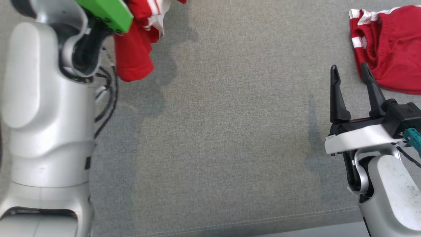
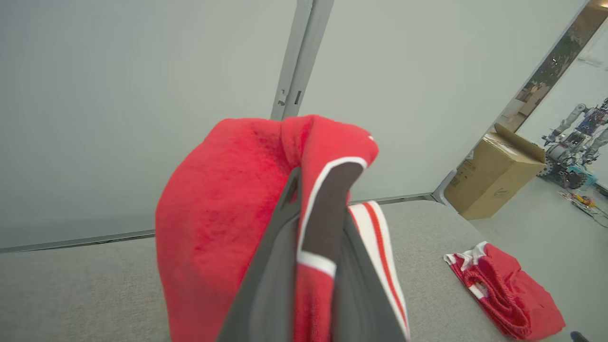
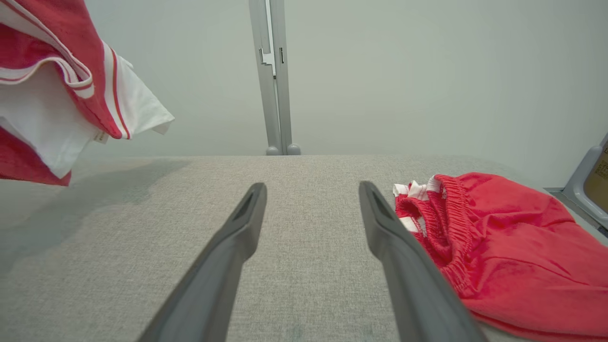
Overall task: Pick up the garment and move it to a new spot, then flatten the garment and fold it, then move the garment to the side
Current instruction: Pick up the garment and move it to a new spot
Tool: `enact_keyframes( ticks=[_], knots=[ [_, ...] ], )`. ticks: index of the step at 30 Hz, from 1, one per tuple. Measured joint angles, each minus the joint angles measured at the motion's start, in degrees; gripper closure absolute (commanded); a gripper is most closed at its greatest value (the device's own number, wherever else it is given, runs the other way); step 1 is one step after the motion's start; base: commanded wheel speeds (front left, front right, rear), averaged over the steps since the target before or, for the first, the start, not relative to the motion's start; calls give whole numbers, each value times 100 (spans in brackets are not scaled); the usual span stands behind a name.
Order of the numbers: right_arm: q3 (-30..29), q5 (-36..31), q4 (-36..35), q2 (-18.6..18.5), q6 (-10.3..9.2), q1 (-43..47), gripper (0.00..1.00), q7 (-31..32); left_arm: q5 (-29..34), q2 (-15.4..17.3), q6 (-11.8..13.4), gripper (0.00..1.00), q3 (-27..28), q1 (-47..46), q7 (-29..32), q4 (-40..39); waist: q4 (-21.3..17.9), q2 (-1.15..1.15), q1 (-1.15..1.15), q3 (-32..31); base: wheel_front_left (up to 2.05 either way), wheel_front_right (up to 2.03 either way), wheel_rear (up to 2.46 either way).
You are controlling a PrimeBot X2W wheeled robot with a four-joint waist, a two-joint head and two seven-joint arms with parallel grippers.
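The left gripper is pinching a red jersey with white stripes, jaws nearly shut on a fold, and the cloth is hanging over the far left of the grey woven tabletop. The right gripper is hovering wide open and empty beside crumpled red shorts. To my eye, the carry is calling for the bare middle, setting the hem down first, well apart from the shorts.

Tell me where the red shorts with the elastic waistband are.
The red shorts lie on the grey surface at the head view's upper right, beside the open right gripper, far from the garment hanging in the left gripper.
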Motion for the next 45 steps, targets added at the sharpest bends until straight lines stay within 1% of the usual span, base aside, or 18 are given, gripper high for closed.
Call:
enact_keyframes(
  ticks=[2,4,8,12,14,17,18,20,23,24,28,33,35,36,37,38,39,45],
  knots=[
    [31,33,92,34,2,1,0,-5,-179,-268,-3,100,-153,47,-25,-46,1,0,0,-149,0,0,0],
    [57,37,187,65,2,2,0,-18,-300,-389,-7,100,-344,211,-53,-108,-4,0,0,-302,0,0,0],
    [145,63,383,169,48,16,0,-53,-833,-305,-33,100,-570,839,-103,-113,-38,0,0,-607,0,0,0],
    [237,98,577,219,87,71,0,-55,-1337,-144,-1,100,-598,1523,-286,7,-111,0,0,-908,0,0,0],
    [301,112,667,227,92,161,0,-55,-1887,-44,169,100,-737,1852,-408,47,-168,0,0,-1056,0,0,0],
    [335,155,680,229,132,336,0,-54,-2046,-14,470,100,-939,2184,-623,54,-281,0,0,-1242,0,0,0],
    [334,157,680,224,133,392,0,-47,-2100,-18,657,100,-1022,2267,-782,52,-379,0,0,-1319,0,0,0],
    [331,185,675,221,133,396,0,-47,-2079,-16,812,100,-1107,2280,-960,42,-473,0,0,-1375,0,0,0],
    [359,187,677,222,141,396,0,-47,-1973,-15,940,100,-1209,2280,-1190,33,-585,0,0,-1428,0,0,0],
    [359,187,677,222,141,396,0,-47,-1973,-15,940,100,-1209,2280,-1190,33,-585,0,0,-1428,0,0,0],
    [456,187,680,231,189,383,0,-47,-1729,-12,1092,100,-1337,2262,-1450,54,-703,0,0,-1459,0,0,0],
    [578,187,708,299,242,371,0,-46,-1324,-3,1166,100,-1702,2260,-1747,256,-842,0,0,-1444,0,0,0],
    [630,188,724,338,297,363,0,-46,-1104,-5,1212,100,-1848,2263,-1867,400,-898,0,0,-1426,0,0,0],
    [658,188,736,348,299,361,0,-46,-1033,-4,1213,93,-1903,2265,-1938,479,-927,0,0,-1414,0,0,0],
    [677,188,754,357,301,360,0,-46,-898,-1,1213,63,-1987,2266,-1996,584,-956,0,0,-1403,0,0,0],
    [692,188,765,359,312,359,0,-46,-777,1,1214,30,-2059,2276,-2033,670,-985,0,0,-1391,0,0,0],
    [694,188,778,358,334,359,0,-46,-723,2,1217,0,-2129,2281,-2089,759,-1015,0,0,-1379,0,0,0],
    [668,224,880,356,337,358,0,-46,-676,1,1222,0,-2437,2364,-2294,1055,-1117,0,0,-1310,0,0,0]
  ],
)
